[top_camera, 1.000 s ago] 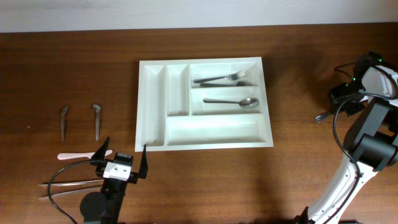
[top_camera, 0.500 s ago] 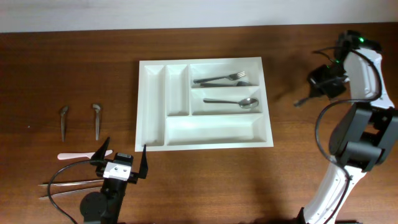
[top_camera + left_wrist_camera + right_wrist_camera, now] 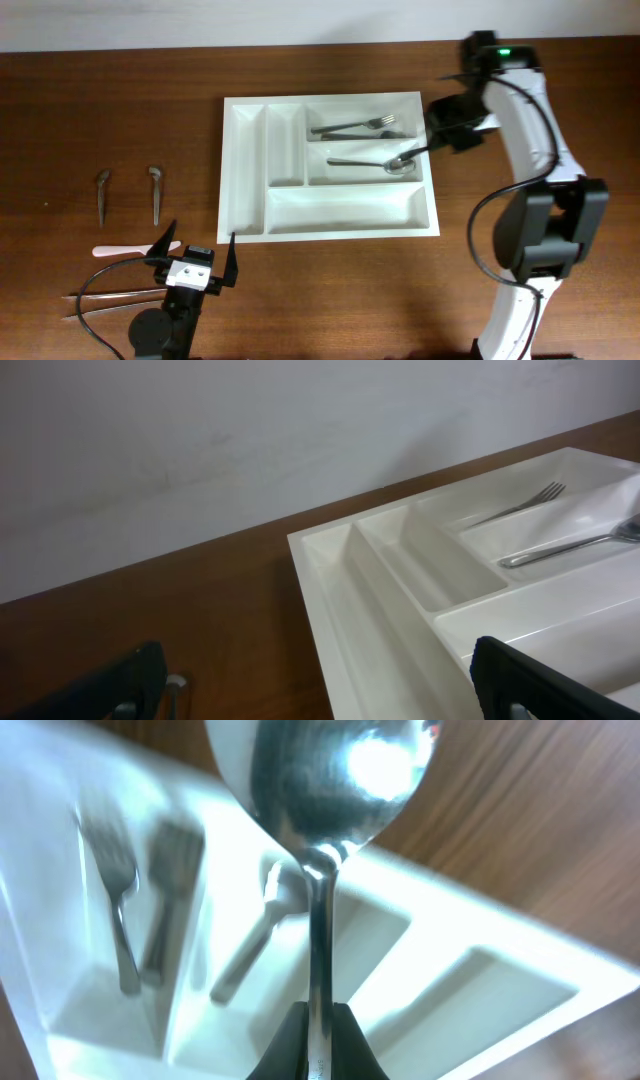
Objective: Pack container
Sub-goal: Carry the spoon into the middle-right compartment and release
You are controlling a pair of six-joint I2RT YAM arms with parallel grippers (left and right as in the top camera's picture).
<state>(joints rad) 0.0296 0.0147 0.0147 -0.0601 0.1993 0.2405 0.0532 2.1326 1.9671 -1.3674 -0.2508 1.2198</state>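
The right gripper (image 3: 312,1042), clamped on a spoon (image 3: 320,790), hangs over the right edge of the white container (image 3: 244,150) at mid-table, its spoon pointing left along the middle long compartment, while the left gripper (image 3: 198,244) gapes idle, farther off.

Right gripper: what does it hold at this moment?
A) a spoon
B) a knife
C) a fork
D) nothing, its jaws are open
A: in the right wrist view the right gripper is shut on the thin handle of a spoon, whose shiny bowl hangs above the white container.
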